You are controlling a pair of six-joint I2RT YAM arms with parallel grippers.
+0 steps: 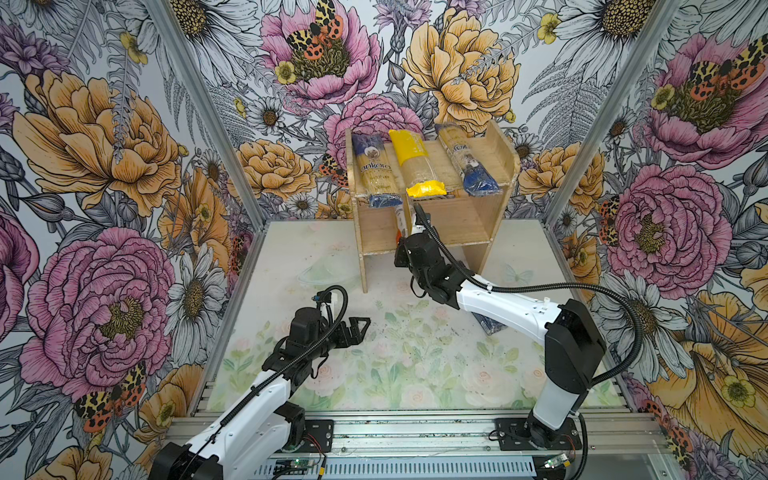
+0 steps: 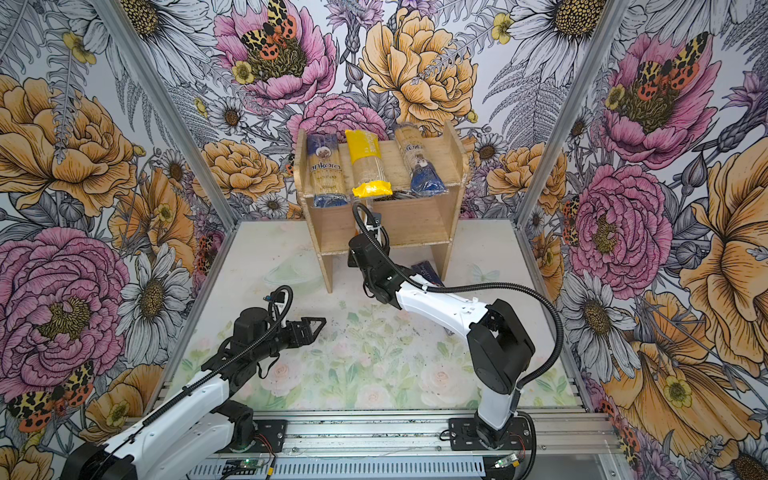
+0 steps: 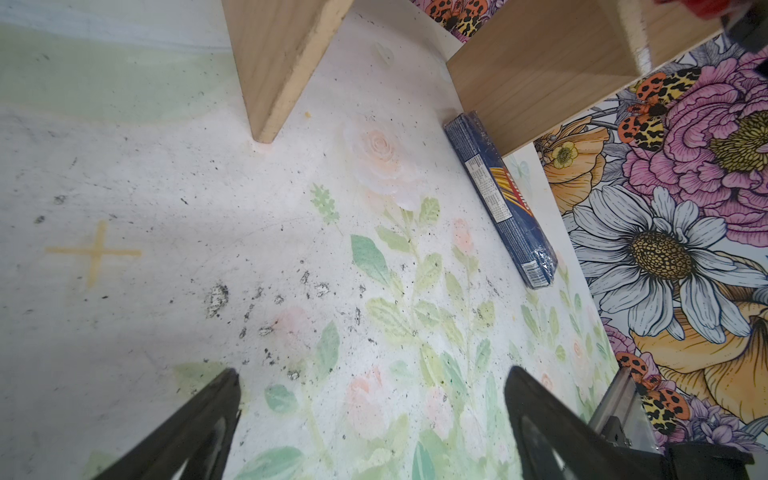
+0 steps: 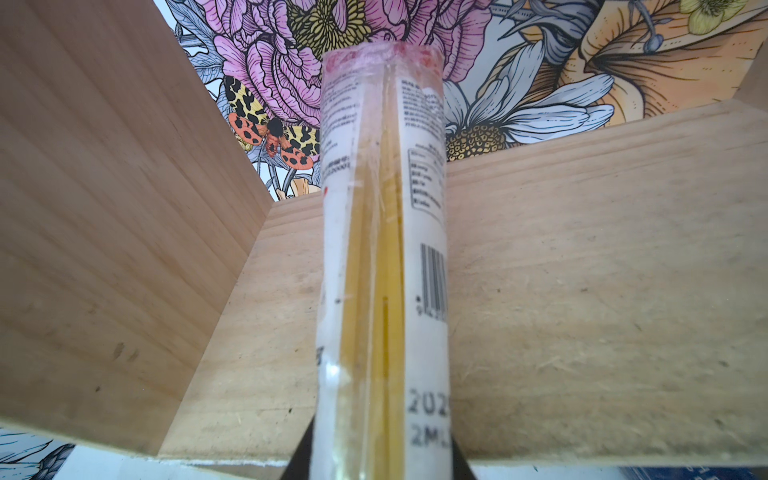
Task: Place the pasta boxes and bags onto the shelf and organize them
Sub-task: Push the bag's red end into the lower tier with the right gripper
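Right wrist: right tool clamps glossy red-ended pack; left tool agape, empty.

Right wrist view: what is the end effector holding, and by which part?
The red-ended pack, pinched at its near end by the right end effector.

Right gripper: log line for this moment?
right gripper shut on red-ended pack | pack over shelf lower tier | left gripper open, empty

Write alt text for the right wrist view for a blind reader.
A long clear spaghetti pack with a red far end, gripped by the right tool, stretches over a board of the wooden shelf, beside one side panel. Floral wallpaper shows behind.
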